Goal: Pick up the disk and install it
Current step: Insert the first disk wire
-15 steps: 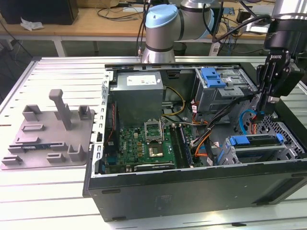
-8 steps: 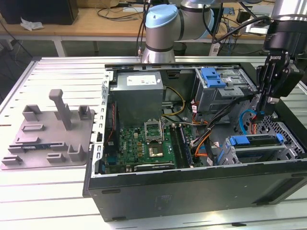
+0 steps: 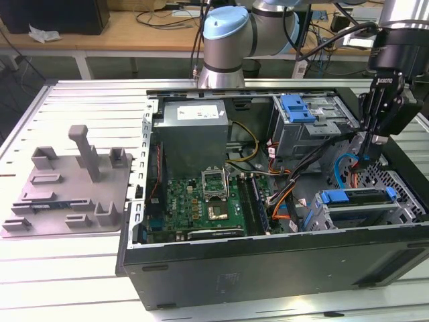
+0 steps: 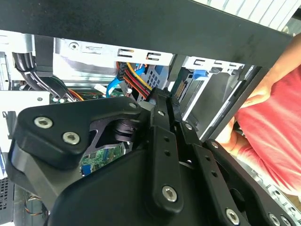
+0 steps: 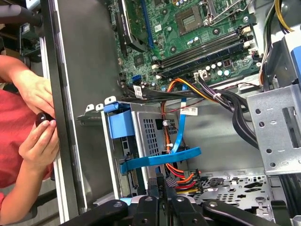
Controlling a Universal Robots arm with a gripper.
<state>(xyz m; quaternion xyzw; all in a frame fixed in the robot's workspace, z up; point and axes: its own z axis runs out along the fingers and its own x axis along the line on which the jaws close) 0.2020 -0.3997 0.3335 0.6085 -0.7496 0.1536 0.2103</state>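
— When the exterior view is read as a clock face, where is the disk [image 3: 362, 201] found from the gripper [image 3: 369, 157]?

— It is found at about six o'clock, just beneath the fingertips. It is seated in the metal cage [image 3: 405, 215] at the four o'clock corner of the computer case [image 3: 268, 268]. Its blue rail is turned upward, and its long axis is laid from nine to three o'clock.

— And how is the gripper held?

— It is pointed down at a slant among the cables [image 3: 343, 168], at the twelve o'clock side of the disk. In the first wrist view the fingers [image 5: 155, 186] are seen drawn together, with hardly a gap between them. The disk is not clamped by them. Whether a cable plug is pinched there cannot be decided.

— Is the disk judged to be installed?

— It is judged to be in its bay already, since nothing of it is carried by the gripper. How deeply it is pushed in cannot be told.
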